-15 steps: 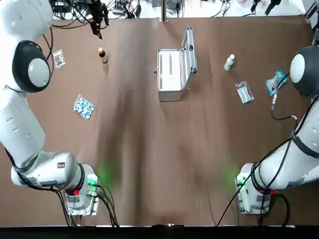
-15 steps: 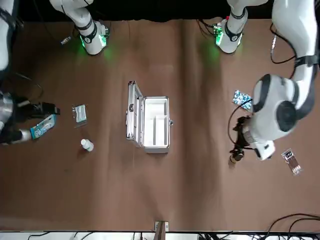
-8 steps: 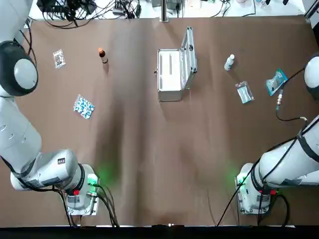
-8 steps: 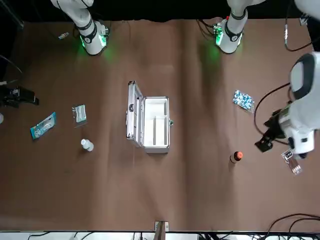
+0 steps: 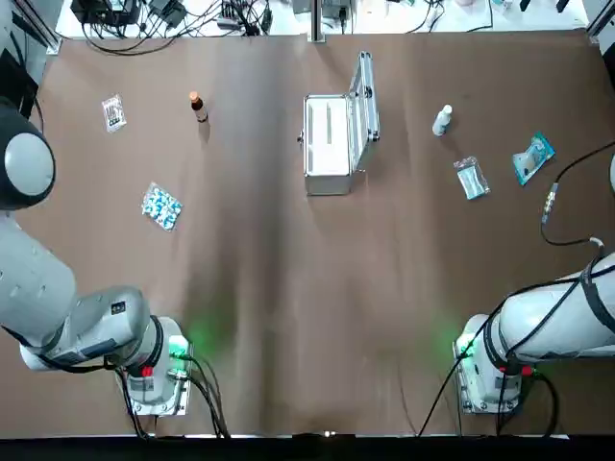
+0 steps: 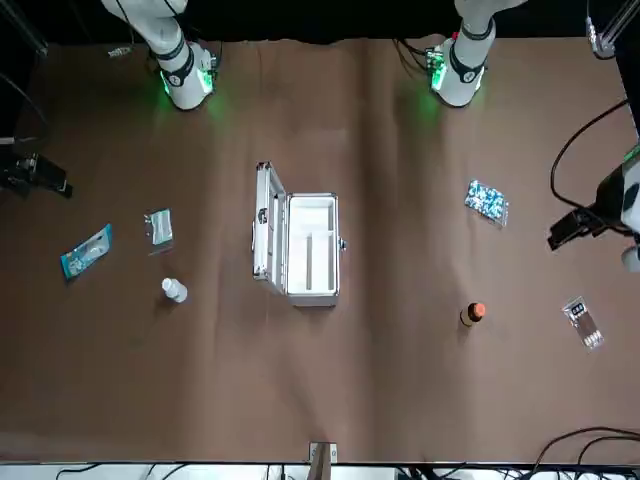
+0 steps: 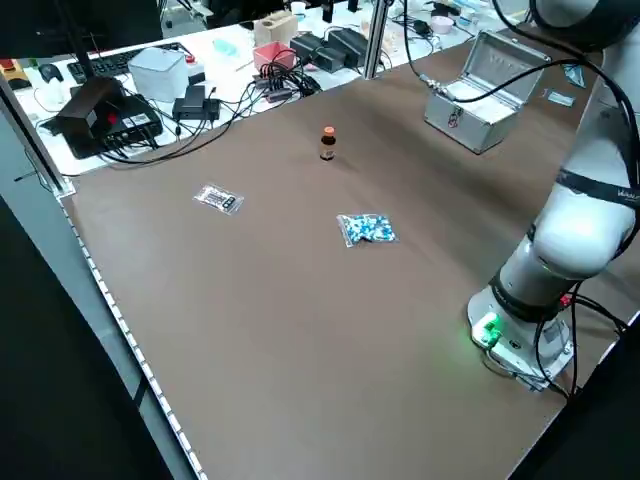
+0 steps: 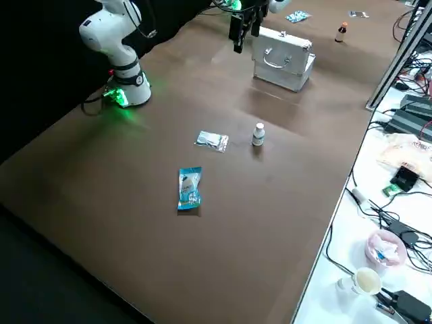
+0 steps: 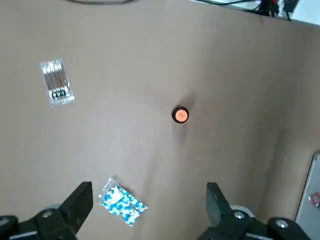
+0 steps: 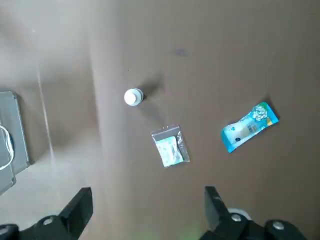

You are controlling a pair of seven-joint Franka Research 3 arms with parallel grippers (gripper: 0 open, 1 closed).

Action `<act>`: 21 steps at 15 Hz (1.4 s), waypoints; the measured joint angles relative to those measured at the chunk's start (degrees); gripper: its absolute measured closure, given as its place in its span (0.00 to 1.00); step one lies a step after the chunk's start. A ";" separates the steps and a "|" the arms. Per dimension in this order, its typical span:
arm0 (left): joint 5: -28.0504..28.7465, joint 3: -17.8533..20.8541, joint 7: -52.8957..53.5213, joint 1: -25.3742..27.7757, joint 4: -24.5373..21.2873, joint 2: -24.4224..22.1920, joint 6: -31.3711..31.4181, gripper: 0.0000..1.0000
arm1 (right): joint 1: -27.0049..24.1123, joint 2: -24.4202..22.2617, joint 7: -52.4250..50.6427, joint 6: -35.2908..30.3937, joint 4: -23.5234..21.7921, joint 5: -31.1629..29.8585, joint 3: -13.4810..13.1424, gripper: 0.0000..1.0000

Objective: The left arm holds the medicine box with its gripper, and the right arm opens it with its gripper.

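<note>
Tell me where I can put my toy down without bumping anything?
The big bare middle, between the medicine box, left arm base and right arm base. It's clear of the white bottle, clear bag and blue pouch.

Medicine box (image 5: 327, 146) approach clear; upright lid (image 5: 364, 96) blocks right.

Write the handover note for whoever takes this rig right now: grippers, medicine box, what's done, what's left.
Left gripper: jaws open, empty, high over the left part of the table, not touching the box.
Right gripper: jaws open, empty, high over the right part of the table.
Medicine box: mid-table toward the far edge, lid standing upright on the robot's right side, white interior exposed.
Done: the box is open.
Left: nothing on the opening itself, as far as the views show. Neither gripper holds the box.
</note>
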 joint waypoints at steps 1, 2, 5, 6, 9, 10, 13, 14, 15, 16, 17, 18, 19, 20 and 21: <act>-0.01 0.54 1.82 -0.58 0.00 -0.56 -0.06 0.00 | 0.23 0.01 0.00 0.12 -0.21 0.00 -0.02 0.01; -0.18 1.37 3.00 -1.47 -0.01 -1.14 -0.08 0.00 | 0.46 0.00 0.00 0.21 -0.44 0.00 -0.02 0.01; -1.82 3.81 4.44 -4.01 0.00 -2.82 -0.24 0.00 | 0.75 0.00 0.00 0.51 -0.69 0.00 -0.07 0.01; -1.87 4.11 4.40 -4.43 -0.01 -3.25 -0.50 0.00 | 1.07 0.00 -0.61 0.73 -0.71 0.00 -0.09 0.01; -1.87 4.32 4.40 -4.79 -0.29 -3.23 -1.24 0.00 | 1.59 0.00 -1.94 0.75 -0.93 0.00 -0.09 0.01; -1.87 4.33 4.40 -4.90 -0.35 -3.24 -1.34 0.00 | 1.59 0.01 -2.03 0.77 -1.00 0.00 -0.12 0.01; -1.86 4.57 4.50 -5.32 -0.61 -3.25 -2.00 0.00 | 1.60 0.00 -2.35 0.81 -1.02 0.00 -0.28 0.01; -1.86 5.11 4.69 -5.91 -0.94 -3.33 -2.26 0.00 | 1.60 0.00 -2.40 0.83 -1.02 0.00 -0.31 0.01; -1.86 6.15 4.73 -7.04 -1.34 -3.50 -2.33 0.00 | 1.60 0.00 -2.45 0.85 -1.02 0.00 -0.33 0.01; -1.87 7.85 4.73 -8.76 -1.69 -3.75 -2.33 0.00 | 1.61 0.00 -2.49 0.85 -1.03 0.00 -0.33 0.01; -1.86 8.98 4.73 -9.90 -1.86 -4.00 -2.34 0.00 | 1.61 0.00 -2.50 0.87 -1.03 0.00 -0.33 0.01; -1.86 9.57 4.74 -10.42 -1.98 -4.24 -2.37 0.00 | 1.61 0.00 -2.52 0.94 -1.03 0.00 -0.34 0.01; -1.86 9.79 4.74 -10.60 -2.06 -4.46 -2.41 0.00 | 1.61 0.00 -2.54 1.16 -1.03 0.00 -0.35 0.01; -1.85 9.87 4.75 -10.61 -2.09 -4.55 -2.41 0.00 | 1.61 0.00 -2.56 1.59 -1.03 0.00 -0.36 0.01; -1.85 9.95 4.75 -10.61 -2.12 -4.55 -2.42 0.00 | 1.61 0.00 -2.57 2.09 -1.03 0.00 -0.37 0.01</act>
